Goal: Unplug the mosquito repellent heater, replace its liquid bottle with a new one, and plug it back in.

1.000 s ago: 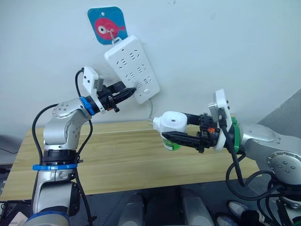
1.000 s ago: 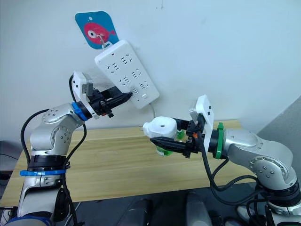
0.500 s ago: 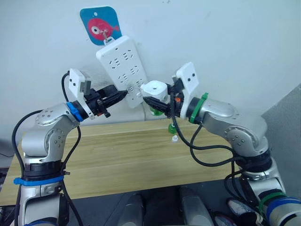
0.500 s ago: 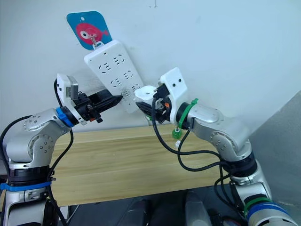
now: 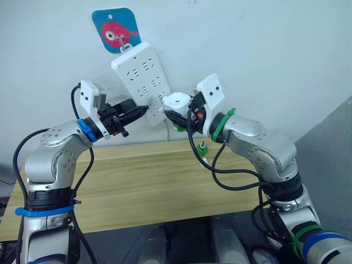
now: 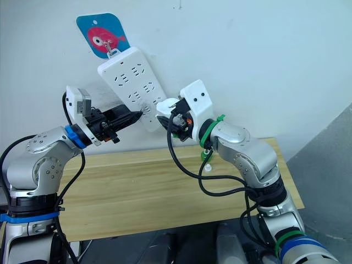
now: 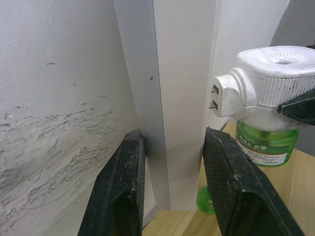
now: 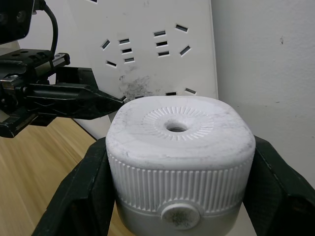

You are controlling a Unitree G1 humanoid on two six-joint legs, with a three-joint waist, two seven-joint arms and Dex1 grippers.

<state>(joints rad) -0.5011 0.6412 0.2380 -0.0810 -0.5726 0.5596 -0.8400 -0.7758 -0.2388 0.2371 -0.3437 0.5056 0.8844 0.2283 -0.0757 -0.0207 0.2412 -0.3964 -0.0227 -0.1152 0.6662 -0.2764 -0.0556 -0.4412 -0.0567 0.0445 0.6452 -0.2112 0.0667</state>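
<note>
Left pincer (image 7: 167,196) clamped on power strip (image 5: 142,82); right pincer (image 8: 172,196) clamped on heater (image 7: 266,88), prongs just short; advise squaring prongs to 9 o'clock socket

The wall, the power strip (image 5: 144,82) and the wooden table (image 5: 137,187) were viewed forward and downward from the head by both eye views. Close up, the strip's edge (image 7: 182,98) and the heater (image 8: 179,162) were framed by the wrist views.

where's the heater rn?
In the right gripper, the heater sits beside the power strip on the wall, prongs not yet in; the left gripper clamps the strip's lower end.
</note>
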